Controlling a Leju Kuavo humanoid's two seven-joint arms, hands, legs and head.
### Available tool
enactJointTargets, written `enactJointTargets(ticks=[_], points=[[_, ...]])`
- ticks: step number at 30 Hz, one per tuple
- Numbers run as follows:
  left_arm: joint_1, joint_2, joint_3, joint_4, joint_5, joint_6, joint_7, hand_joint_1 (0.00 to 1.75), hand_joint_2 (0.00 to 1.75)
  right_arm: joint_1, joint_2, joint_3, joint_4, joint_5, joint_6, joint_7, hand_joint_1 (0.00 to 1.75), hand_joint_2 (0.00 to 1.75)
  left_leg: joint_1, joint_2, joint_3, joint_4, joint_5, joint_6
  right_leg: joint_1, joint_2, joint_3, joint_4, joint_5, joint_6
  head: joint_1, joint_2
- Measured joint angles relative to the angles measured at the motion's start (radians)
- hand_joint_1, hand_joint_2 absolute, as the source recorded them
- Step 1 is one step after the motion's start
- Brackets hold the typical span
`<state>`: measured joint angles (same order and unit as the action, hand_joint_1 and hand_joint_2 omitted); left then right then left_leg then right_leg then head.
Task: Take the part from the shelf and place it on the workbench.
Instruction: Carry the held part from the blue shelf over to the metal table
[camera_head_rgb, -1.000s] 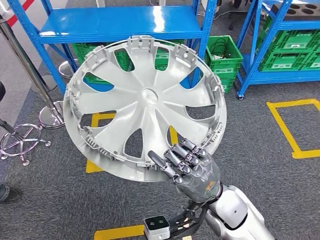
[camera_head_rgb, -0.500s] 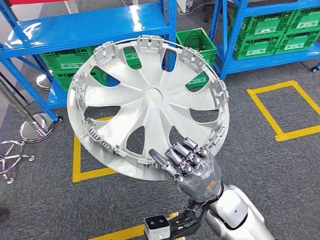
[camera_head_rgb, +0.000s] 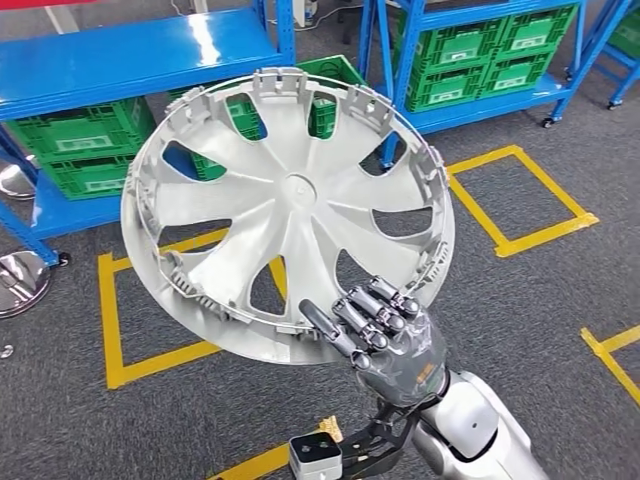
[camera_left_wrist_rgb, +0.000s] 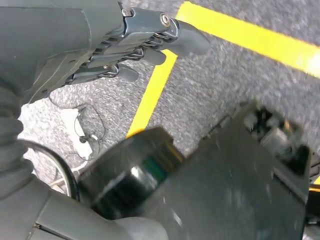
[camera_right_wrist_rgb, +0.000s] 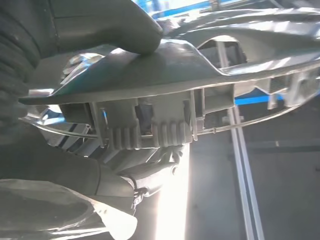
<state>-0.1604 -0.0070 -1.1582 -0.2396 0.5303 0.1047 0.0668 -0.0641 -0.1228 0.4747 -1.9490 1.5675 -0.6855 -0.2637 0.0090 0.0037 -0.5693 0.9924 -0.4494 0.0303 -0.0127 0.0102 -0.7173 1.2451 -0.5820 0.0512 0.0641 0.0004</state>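
Note:
A large silver wheel cover (camera_head_rgb: 287, 205) with several spoke openings hangs in mid-air in the head view, its ribbed inner side facing me. My right hand (camera_head_rgb: 381, 335) grips its near rim, fingers over the inside edge. In the right wrist view the thumb (camera_right_wrist_rgb: 113, 25) presses on one face of the wheel cover's rim (camera_right_wrist_rgb: 158, 85) while the fingers lie under the other. My left hand (camera_left_wrist_rgb: 124, 45) hangs over grey carpet with its fingers loosely apart and nothing in it.
Blue shelving (camera_head_rgb: 136, 60) with green crates (camera_head_rgb: 83, 150) stands behind the cover on the left, and more green crates (camera_head_rgb: 483, 55) on a blue rack at the back right. Yellow floor squares (camera_head_rgb: 521, 195) mark the grey carpet. A chrome post base (camera_head_rgb: 19, 280) sits at far left.
The whole scene has slid leftward as the camera turned right; the shelf moved left and the rack with crates came in. The wheel cover stays in my right hand, in the same pose.

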Motion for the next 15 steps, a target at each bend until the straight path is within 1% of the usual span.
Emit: enactJointTargets(ticks=[1, 2, 3, 4, 5, 6, 7, 8, 9, 10, 11, 12, 13, 14, 15], points=[[0.001, 0.0, 0.0, 0.0, 0.0, 0.0, 0.0, 0.0, 1.75, 0.001, 0.0, 0.0, 0.0, 0.0, 0.0, 0.0, 1.75, 1.75, 0.0, 0.014, 0.0, 0.0, 0.0, 0.0, -0.001, -0.004, -0.018, 0.041, -0.01, 0.004, 0.0, 0.0], [0.001, -0.001, 0.0, 0.0, 0.0, 0.0, 0.0, 0.0, 1.75, 0.003, 0.0, 0.0, 0.0, 0.0, 0.0, -0.001, 1.75, 1.75, 0.0, 0.028, 0.0, 0.0, 0.0, -0.001, -0.002, -0.007, -0.018, 0.044, 0.0, 0.007, 0.0, 0.0], [0.001, -0.002, 0.0, 0.0, 0.0, 0.0, 0.0, 0.0, 1.75, 0.004, 0.0, 0.0, 0.0, 0.0, 0.0, -0.001, 1.75, 1.75, 0.0, 0.04, 0.0, 0.001, -0.001, -0.002, -0.002, -0.013, 0.007, 0.002, 0.027, 0.008, 0.0, 0.0], [-0.001, -0.003, 0.0, 0.0, 0.0, 0.0, 0.0, 0.0, 1.75, 0.004, 0.0, 0.0, 0.0, 0.0, 0.0, 0.0, 1.75, 1.75, 0.0, 0.05, 0.001, 0.002, -0.002, -0.004, -0.003, -0.028, 0.049, -0.071, 0.061, 0.008, 0.0, 0.0], [-0.002, -0.003, 0.0, 0.0, 0.0, 0.0, 0.0, 0.0, 1.75, 0.004, 0.0, 0.0, 0.0, 0.0, 0.0, 0.0, 1.75, 1.75, -0.003, 0.059, 0.001, 0.004, -0.004, -0.009, 0.0, -0.05, 0.09, -0.144, 0.084, 0.004, 0.0, 0.0], [-0.003, -0.004, 0.0, 0.0, 0.0, 0.0, 0.0, 0.0, 1.75, 0.003, 0.0, 0.0, -0.001, 0.0, 0.0, 0.001, 1.75, 1.75, -0.006, 0.066, 0.002, 0.007, -0.006, -0.014, 0.002, -0.066, 0.123, -0.202, 0.1, -0.003, 0.0, 0.0], [-0.004, -0.003, 0.0, 0.0, -0.001, 0.0, 0.0, 0.0, 1.75, 0.003, 0.0, 0.0, -0.001, 0.0, 0.0, 0.001, 1.75, 1.75, -0.008, 0.073, 0.002, 0.009, -0.007, -0.019, 0.004, -0.076, 0.141, -0.232, 0.105, -0.011, -0.001, 0.0], [-0.004, -0.003, 0.0, 0.0, -0.003, 0.0, 0.0, 0.0, 1.75, 0.003, 0.0, -0.001, -0.002, 0.0, 0.0, 0.002, 1.75, 1.75, -0.01, 0.08, 0.002, 0.01, -0.006, -0.025, 0.007, -0.074, 0.143, -0.238, 0.103, -0.019, -0.002, 0.0], [-0.004, -0.003, 0.0, 0.0, -0.004, 0.0, 0.0, 0.0, 1.75, 0.003, 0.0, -0.001, -0.002, 0.0, 0.0, 0.003, 1.75, 1.75, -0.01, 0.089, 0.003, 0.011, -0.006, -0.03, 0.006, -0.062, 0.142, -0.238, 0.108, -0.027, -0.002, 0.0], [-0.005, -0.003, 0.0, 0.0, -0.006, 0.0, 0.0, 0.0, 1.75, 0.004, 0.0, -0.001, -0.002, 0.0, 0.0, 0.003, 1.75, 1.75, -0.009, 0.092, 0.003, 0.013, -0.008, -0.035, 0.005, -0.052, 0.139, -0.239, 0.111, -0.034, -0.002, 0.0], [-0.006, -0.003, 0.0, 0.0, -0.006, 0.0, 0.0, 0.0, 1.75, 0.004, 0.0, -0.001, -0.003, 0.0, 0.0, 0.004, 1.75, 1.75, -0.007, 0.083, 0.001, 0.023, -0.019, -0.041, 0.003, -0.042, 0.138, -0.24, 0.115, -0.041, -0.002, 0.0], [-0.007, -0.003, 0.0, 0.0, -0.007, 0.0, 0.0, 0.0, 1.75, 0.004, 0.0, -0.002, -0.003, 0.0, 0.0, 0.004, 1.75, 1.75, -0.005, 0.066, -0.009, 0.049, -0.04, -0.046, 0.001, -0.033, 0.136, -0.242, 0.119, -0.047, -0.004, 0.0], [-0.007, -0.003, 0.0, 0.0, -0.008, 0.0, 0.001, 0.0, 1.75, 0.005, 0.001, -0.002, -0.004, 0.0, 0.0, 0.003, 1.75, 1.75, -0.003, 0.043, -0.028, 0.099, -0.073, -0.05, -0.001, -0.023, 0.135, -0.243, 0.122, -0.052, -0.006, 0.0], [-0.006, -0.003, 0.0, 0.0, -0.009, 0.001, 0.001, 0.0, 1.75, 0.005, 0.001, -0.002, -0.004, 0.0, 0.0, 0.003, 1.75, 1.75, -0.002, 0.023, -0.056, 0.168, -0.111, -0.053, -0.001, -0.013, 0.133, -0.242, 0.123, -0.055, -0.007, 0.0], [-0.004, -0.003, 0.0, 0.0, -0.01, 0.002, 0.002, 0.0, 1.75, 0.006, 0.002, -0.002, -0.004, 0.0, 0.0, 0.003, 1.75, 1.75, -0.001, 0.012, -0.085, 0.239, -0.144, -0.054, 0.0, -0.002, 0.131, -0.242, 0.125, -0.057, -0.009, 0.0]])
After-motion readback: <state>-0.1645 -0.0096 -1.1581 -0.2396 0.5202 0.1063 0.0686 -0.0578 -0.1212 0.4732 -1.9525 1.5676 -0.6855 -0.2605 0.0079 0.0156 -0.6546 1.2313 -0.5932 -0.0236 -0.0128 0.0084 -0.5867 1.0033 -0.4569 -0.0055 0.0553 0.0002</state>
